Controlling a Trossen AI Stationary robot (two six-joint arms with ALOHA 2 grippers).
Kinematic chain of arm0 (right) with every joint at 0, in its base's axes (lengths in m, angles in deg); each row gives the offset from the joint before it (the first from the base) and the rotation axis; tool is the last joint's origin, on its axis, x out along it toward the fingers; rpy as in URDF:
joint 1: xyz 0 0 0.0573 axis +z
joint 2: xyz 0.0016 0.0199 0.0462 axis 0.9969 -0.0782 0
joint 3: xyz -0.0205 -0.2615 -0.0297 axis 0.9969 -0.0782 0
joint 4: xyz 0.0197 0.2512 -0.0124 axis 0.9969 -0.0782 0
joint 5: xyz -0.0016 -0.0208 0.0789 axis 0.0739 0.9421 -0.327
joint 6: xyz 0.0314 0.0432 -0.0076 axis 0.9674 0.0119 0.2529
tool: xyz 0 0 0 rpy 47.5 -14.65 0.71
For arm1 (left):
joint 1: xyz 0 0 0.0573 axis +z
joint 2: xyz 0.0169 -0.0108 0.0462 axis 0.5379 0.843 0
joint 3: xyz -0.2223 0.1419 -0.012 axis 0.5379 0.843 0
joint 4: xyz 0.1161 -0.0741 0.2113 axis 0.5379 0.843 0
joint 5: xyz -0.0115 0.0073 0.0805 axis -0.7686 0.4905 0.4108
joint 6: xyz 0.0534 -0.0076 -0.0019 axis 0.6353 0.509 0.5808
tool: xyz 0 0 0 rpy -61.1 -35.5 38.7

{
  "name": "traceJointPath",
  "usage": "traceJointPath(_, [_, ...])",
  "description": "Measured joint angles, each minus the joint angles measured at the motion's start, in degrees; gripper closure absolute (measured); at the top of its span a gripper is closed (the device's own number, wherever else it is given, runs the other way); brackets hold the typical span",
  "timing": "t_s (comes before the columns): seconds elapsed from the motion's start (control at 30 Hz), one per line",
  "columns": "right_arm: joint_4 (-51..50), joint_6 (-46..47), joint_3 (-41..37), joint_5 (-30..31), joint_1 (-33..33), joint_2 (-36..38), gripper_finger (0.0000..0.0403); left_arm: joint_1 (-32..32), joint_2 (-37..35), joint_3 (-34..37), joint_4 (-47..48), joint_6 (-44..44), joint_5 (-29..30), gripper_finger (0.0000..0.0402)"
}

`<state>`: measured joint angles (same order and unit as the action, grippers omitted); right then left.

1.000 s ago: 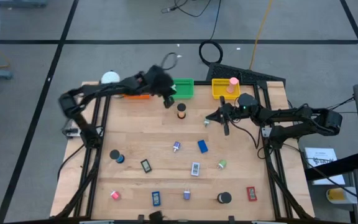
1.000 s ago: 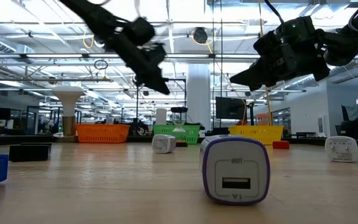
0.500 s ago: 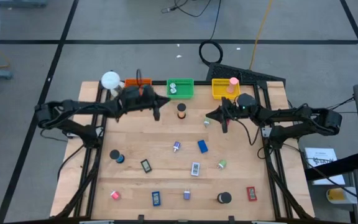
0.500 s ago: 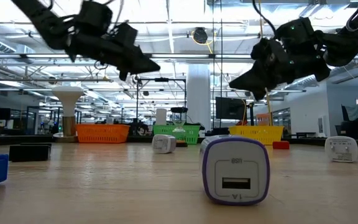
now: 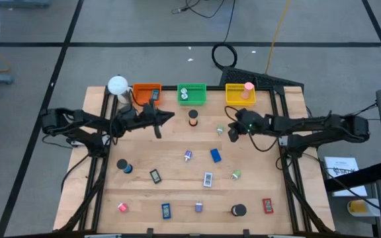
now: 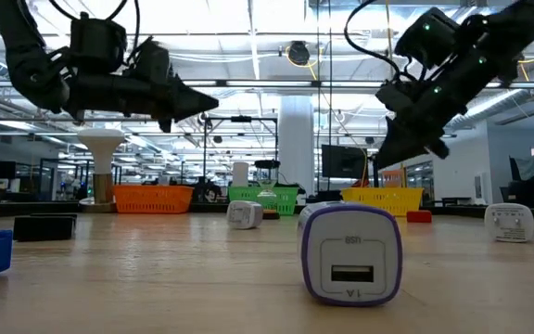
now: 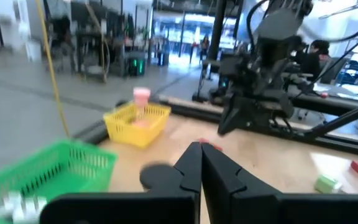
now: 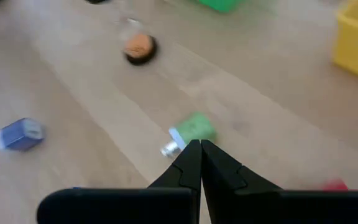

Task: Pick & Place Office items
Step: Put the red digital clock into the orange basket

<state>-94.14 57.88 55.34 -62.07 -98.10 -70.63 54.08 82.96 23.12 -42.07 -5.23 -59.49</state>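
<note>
Office items lie scattered on the wooden table (image 5: 144,142): a black roll with an orange top (image 5: 192,118), a small green bit (image 5: 220,129), a blue piece (image 5: 215,155), a purple-and-white piece (image 6: 350,252) and others. My left gripper (image 5: 169,118) hovers shut and level, left of the black roll and in front of the orange tray (image 5: 146,92). My right gripper (image 5: 232,132) is shut, slanting down just right of the green bit (image 8: 191,130). Neither holds anything.
A green tray (image 5: 192,94) holding white bits and a yellow tray (image 5: 241,94) with a pink roll stand along the far edge. A white ball lamp (image 5: 118,84) stands at the far left. More pieces lie along the near edge, among them a red rectangle (image 5: 267,206).
My left gripper has drawn back from the green tray toward the table's left and near side. It has risen slightly and tipped from slanting down to level. My right gripper has rolled and tipped downward, shifting slightly to the right. Both stayed shut.
</note>
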Motion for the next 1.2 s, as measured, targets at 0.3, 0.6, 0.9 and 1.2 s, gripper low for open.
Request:
traceJointPath(0.3, [-18.0, 25.2, 3.3, 11.9, 7.2, 0.0, 0.0388, -0.1, 0.0, 0.0, 4.5, 0.3, 0.6, 0.0367])
traceJointPath(0.6, [-24.0, 40.2, 3.4, 17.2, 6.0, -3.0, 0.032, -0.1, 0.0, 0.0, 4.5, 3.5, 0.6, 0.0364])
traceJointPath(0.9, [-20.1, 40.9, 3.5, 11.2, 4.3, -12.4, 0.0176, -0.1, 0.0, -0.1, 4.5, 3.5, 0.6, 0.0364])
traceJointPath(1.2, [-20.4, 43.6, 4.2, 13.8, 4.4, -19.2, 0.0125, -0.1, 0.0, -0.1, 4.5, 3.4, 0.6, 0.0364])
